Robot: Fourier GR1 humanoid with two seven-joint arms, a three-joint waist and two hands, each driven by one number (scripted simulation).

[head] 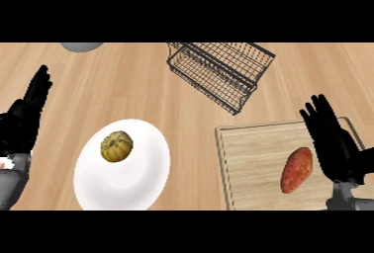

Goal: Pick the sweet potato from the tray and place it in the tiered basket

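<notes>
Right hand (337, 148) spread flat beside sweet potato (297, 169); tray (252, 158) beneath

Pale wood-grain counter (146, 84)

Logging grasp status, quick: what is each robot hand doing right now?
Left robot hand: open, holding nothing.
Right robot hand: open, beside the sweet potato, holding nothing.

Sweet potato (297, 170) on tray (252, 148)
</notes>
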